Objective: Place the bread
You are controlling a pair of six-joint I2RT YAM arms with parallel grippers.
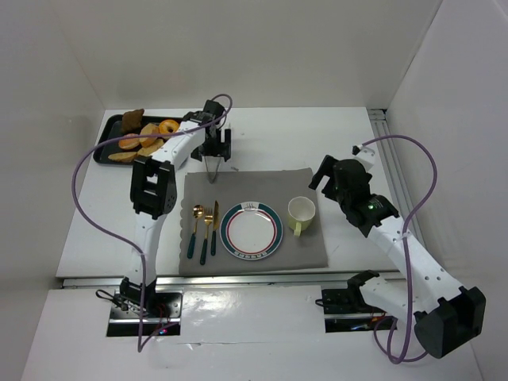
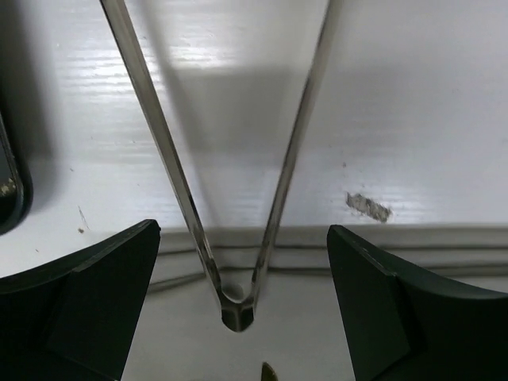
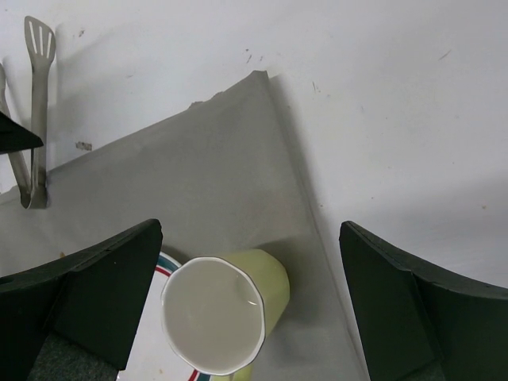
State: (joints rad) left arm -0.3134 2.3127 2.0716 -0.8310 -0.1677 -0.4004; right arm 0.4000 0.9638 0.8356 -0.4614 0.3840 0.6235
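Note:
Several bread pieces [image 1: 147,140] lie on a black tray [image 1: 107,131] at the far left of the table. Metal tongs [image 1: 212,168] lie at the back edge of the grey placemat [image 1: 309,246], with no bread in them. My left gripper [image 1: 216,149] hangs over the tongs, open; in the left wrist view the tongs [image 2: 238,305] lie between the wide-apart jaws of the gripper [image 2: 243,232], untouched. My right gripper [image 1: 327,176] is open and empty above the cup [image 3: 218,317]. A white plate [image 1: 252,231] with a red and green rim sits bare on the mat.
A pale green cup [image 1: 301,212] stands right of the plate. Gold cutlery with dark handles [image 1: 205,230] lies left of the plate. The tongs also show in the right wrist view [image 3: 36,103]. White walls enclose the table, and a rail [image 1: 385,151] runs along its right side.

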